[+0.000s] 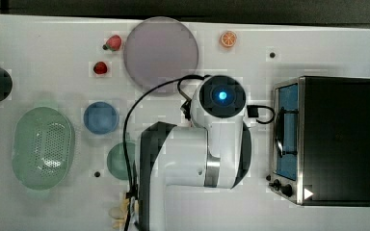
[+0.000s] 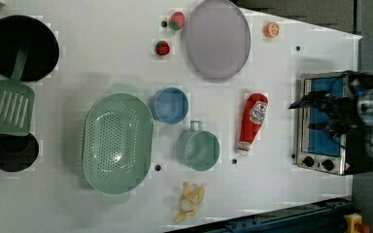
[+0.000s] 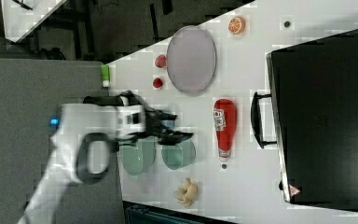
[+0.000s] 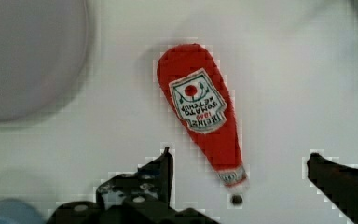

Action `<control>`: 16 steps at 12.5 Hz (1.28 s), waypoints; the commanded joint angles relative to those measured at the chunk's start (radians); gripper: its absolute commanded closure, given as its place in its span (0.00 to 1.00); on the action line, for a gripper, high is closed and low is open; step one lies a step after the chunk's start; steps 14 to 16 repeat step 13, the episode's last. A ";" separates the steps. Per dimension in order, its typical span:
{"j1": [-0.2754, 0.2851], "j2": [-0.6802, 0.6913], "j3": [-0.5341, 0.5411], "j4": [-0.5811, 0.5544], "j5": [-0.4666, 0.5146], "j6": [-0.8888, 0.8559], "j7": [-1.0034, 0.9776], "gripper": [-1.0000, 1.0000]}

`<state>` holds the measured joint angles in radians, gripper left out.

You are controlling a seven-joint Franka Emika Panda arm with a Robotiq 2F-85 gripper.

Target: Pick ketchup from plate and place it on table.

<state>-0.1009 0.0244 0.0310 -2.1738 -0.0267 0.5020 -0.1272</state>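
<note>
Gripper (image 4: pixel 237 163) is hanging w/ its two black fingers (image 4: pixel 161 172) spread wide apart, nothing between them, gripping nothing. In the wrist view the ketchup (image 4: pixel 200 112) is lying flat on the white table (image 4: pixel 284 70) just ahead of the fingertips, its pale cap end pointing toward the gap between the fingers, fat red end pointing away. Label is facing up. Bottle isn't touching either finger.

The plate (image 4: pixel 23 60) is sitting off to one side of the gripper, beyond the bottle's fat end, apart from the bottle; mauve-grey, nothing on it.

In the left view the ketchup (image 2: pixel 251 122) is lying on the table (image 2: pixel 102 58) btwn the gripper (image 2: pixel 311 102) and a teal mug (image 2: pixel 199 148), w/ the plate (image 2: pixel 217 39) farther off past the bottle's fat end. Toaster oven (image 2: pixel 323 121) is sitting behind the gripper in the left view.

In the right view the gripper (image 3: pixel 177 128) is hovering in the air, the ketchup (image 3: pixel 224 126) lying to the right view's right of it, on bare table (image 3: pixel 242 186), the plate (image 3: pixel 191 60) apart from the bottle.

In the top view the arm is covering the bottle; plate (image 1: pixel 160 50) is sitting just beyond the wrist.
</note>
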 commanded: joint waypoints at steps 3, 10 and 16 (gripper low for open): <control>-0.002 -0.093 -0.001 0.273 0.008 -0.253 0.142 0.00; 0.008 -0.088 0.014 0.403 0.009 -0.466 0.135 0.00; 0.008 -0.086 0.014 0.397 0.009 -0.461 0.135 0.00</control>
